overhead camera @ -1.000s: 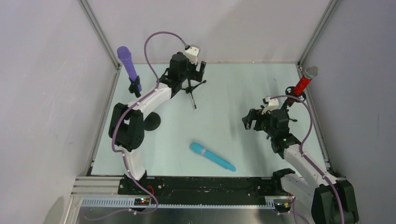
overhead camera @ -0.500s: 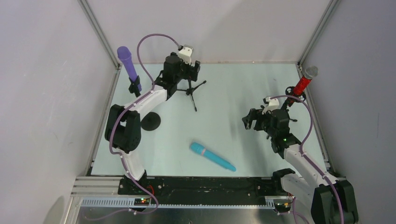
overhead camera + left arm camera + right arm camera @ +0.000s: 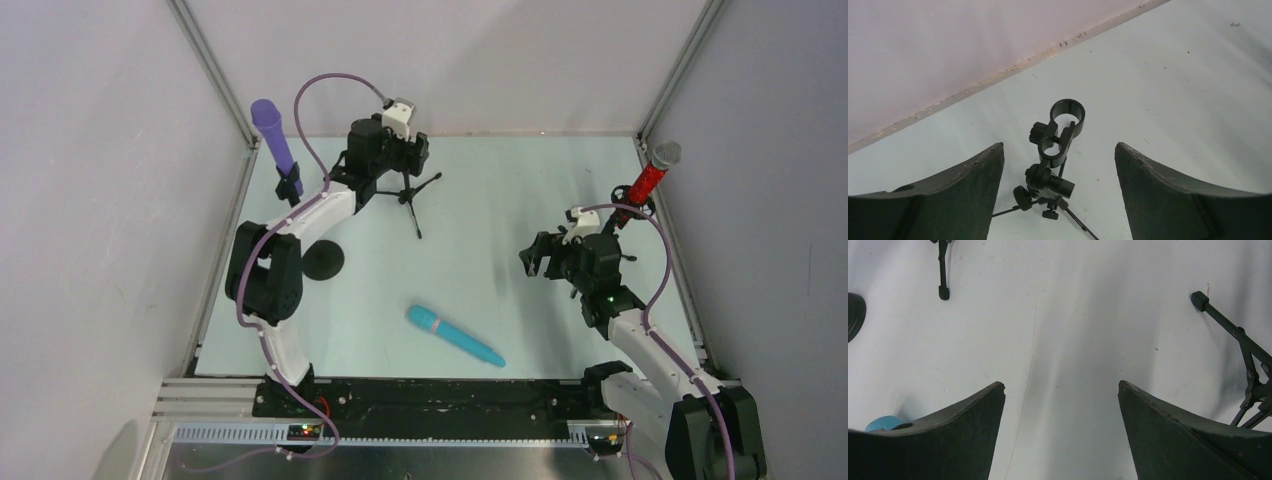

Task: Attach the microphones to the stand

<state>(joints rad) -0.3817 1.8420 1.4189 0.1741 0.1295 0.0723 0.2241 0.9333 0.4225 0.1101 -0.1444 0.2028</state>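
Pulled left gripper (image 3: 1058, 146) back and leftward over the last second, jaws wide either side of the empty tripod stand (image 3: 1053, 156), not touching. Right gripper (image 3: 1061, 386) wide too, over table (image 3: 500, 200) near flat-lying teal microphone (image 3: 455, 336); purple microphone (image 3: 275, 143) and red microphone (image 3: 648, 180) mounted far left, far right.

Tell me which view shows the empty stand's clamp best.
Left wrist: the clamp sits centred and unobstructed between the jaws. Top external shows only the stand's legs under the left arm; right wrist catches one leg.
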